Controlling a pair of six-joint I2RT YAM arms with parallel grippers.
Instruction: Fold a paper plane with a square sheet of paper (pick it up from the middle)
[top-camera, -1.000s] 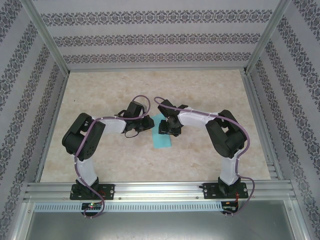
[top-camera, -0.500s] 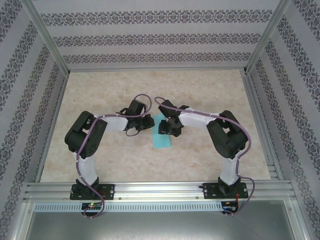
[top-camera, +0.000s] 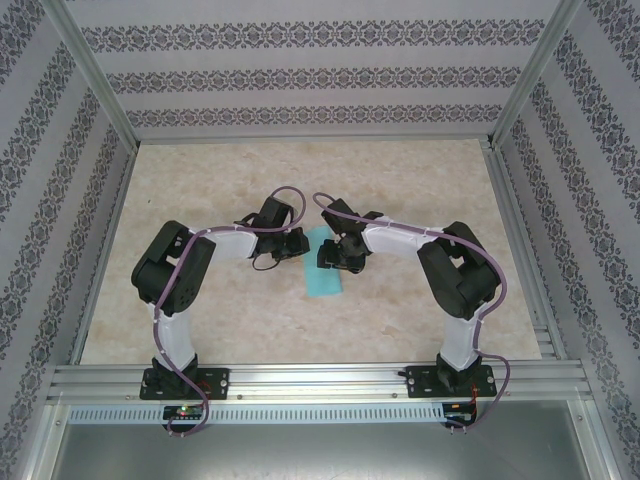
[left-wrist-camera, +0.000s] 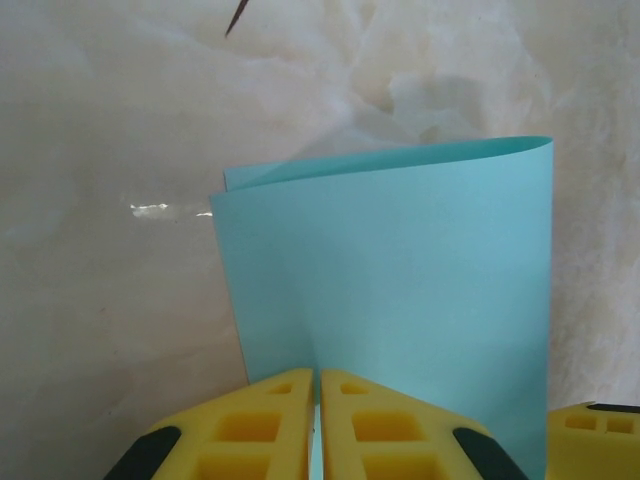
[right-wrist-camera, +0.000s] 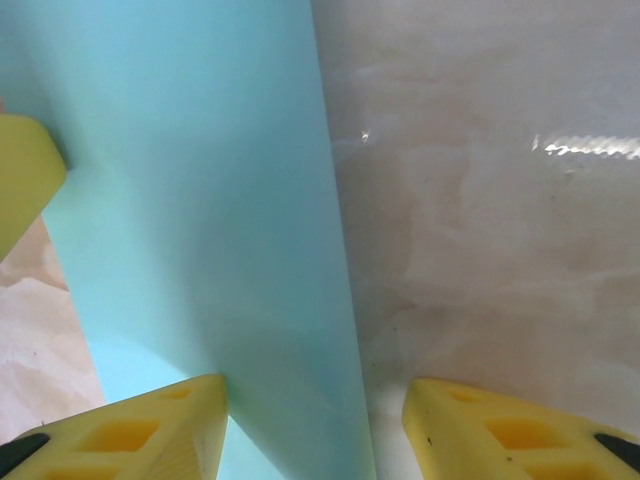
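Note:
The square sheet of paper (top-camera: 323, 270) is turquoise and lies mid-table, bent over on itself in a loose fold (left-wrist-camera: 400, 280) with a rounded right edge. My left gripper (top-camera: 300, 246) is shut at the sheet's left side, with its yellow fingers (left-wrist-camera: 280, 420) pressed together over the paper. My right gripper (top-camera: 332, 258) is open and straddles the sheet's long right edge (right-wrist-camera: 335, 300). One of its fingertips (right-wrist-camera: 160, 430) rests on the paper and the other is over bare table. The paper plane is not made yet.
The marble-patterned table (top-camera: 420, 180) is ringed by an aluminium frame (top-camera: 300, 380) and patterned walls. The two arms meet at the centre, with their purple cables (top-camera: 290, 195) looping above the wrists. The left gripper's finger (right-wrist-camera: 25, 175) pokes in at the right wrist view's left edge.
The left arm's elbow has drifted slightly right and its jaws have closed a touch more on the paper. The right arm and the sheet have barely moved.

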